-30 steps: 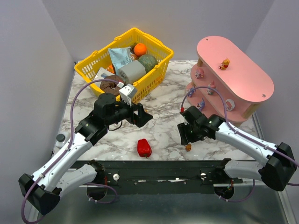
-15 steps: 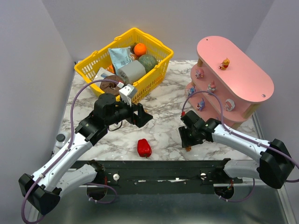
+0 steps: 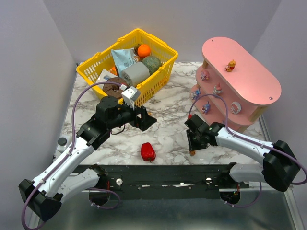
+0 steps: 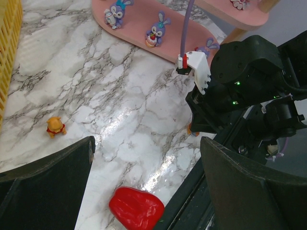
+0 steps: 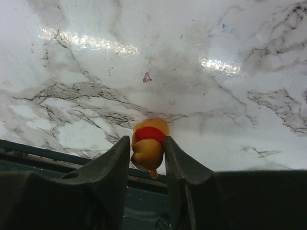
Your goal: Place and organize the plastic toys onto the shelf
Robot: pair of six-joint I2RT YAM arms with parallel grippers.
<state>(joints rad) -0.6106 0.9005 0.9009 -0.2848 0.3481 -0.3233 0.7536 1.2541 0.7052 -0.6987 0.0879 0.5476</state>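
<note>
Clamping a little orange bear [image 5: 149, 154] in a red shirt with the right tool [image 5: 147, 140], pressing tight on its sides with both dark fingers [image 5: 115, 167]. Holding it down low, right at the near edge of the marble tabletop [image 5: 192, 57]. Touching the marble or hanging just above it, hard to tell which. Stretching the right arm [image 3: 240, 141] low across the front right of the tabletop, near the foot of the pink shelf [image 3: 244, 76] but not touching it.

Holding the left tool [image 4: 146, 143] up over the middle of the tabletop with its fingers spread wide apart, gripping nothing at all. Looking down from there on a second orange bear [image 4: 55, 127], lying all alone on the marble, well apart from the shelf. Lying near the front edge too, between the two arms: a shiny red pepper [image 4: 136, 209].

Sitting on the shelf: one orange toy [image 3: 230, 65] on the top board, small pink and purple toys [image 3: 217, 89] on the middle board, and purple bunnies [image 4: 154, 34] standing in a row on the bottom board.

Standing at the back left of the tabletop, well apart from the shelf: a yellow basket [image 3: 137, 30] full of groceries.
</note>
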